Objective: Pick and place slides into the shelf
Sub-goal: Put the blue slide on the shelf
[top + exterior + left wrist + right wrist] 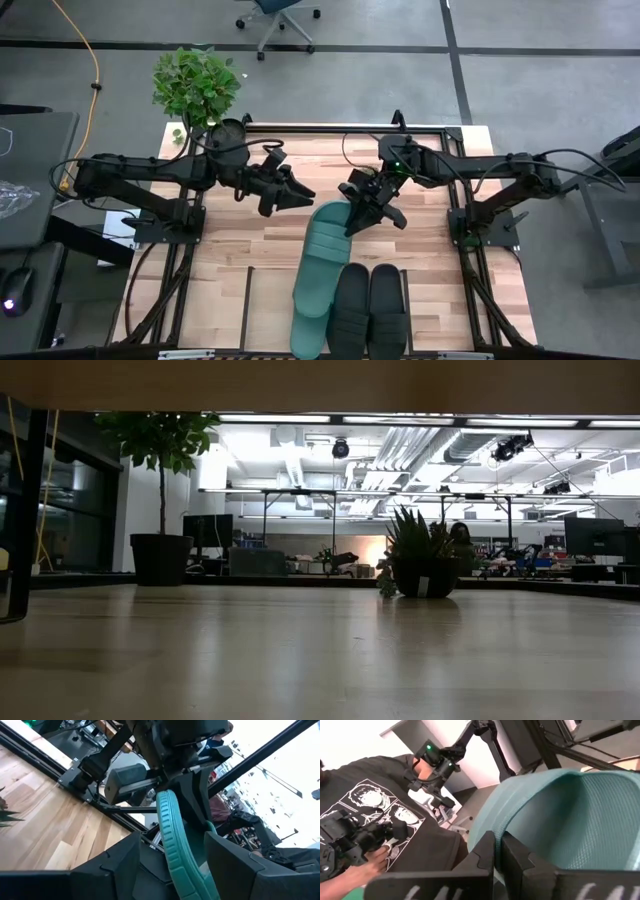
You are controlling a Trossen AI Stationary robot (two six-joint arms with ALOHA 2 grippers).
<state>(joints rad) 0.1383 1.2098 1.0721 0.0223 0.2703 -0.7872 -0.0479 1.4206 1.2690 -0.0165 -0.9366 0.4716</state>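
Note:
A teal slide (325,245) is held by its far end in my right gripper (352,212), which is shut on it, and it slopes toward the near edge. My left gripper (303,193) is open just left of that end. In the left wrist view its fingers (125,862) stand on either side of the slide's edge (170,830). A second teal slide (309,332) seems to lie under the held one's near end. It is next to two black slides (369,310) that lie side by side on the shelf (445,300). My right gripper pinches the rim (490,817) at the far end of the teal slide between its two fingers, with the ribbed footbed (590,815) on one side. The fingers come roughly level from the table's right. That end is lifted, and the near end is hidden. My left gripper: I cannot tell whether its fingers touch the slide's edge.
A potted plant (195,85) stands at the table's far left corner. A person in a dark printed T-shirt (395,815) shows beyond the table in the right wrist view. Bare wood (220,300) lies left of the slides. The low view shows no slide or gripper.

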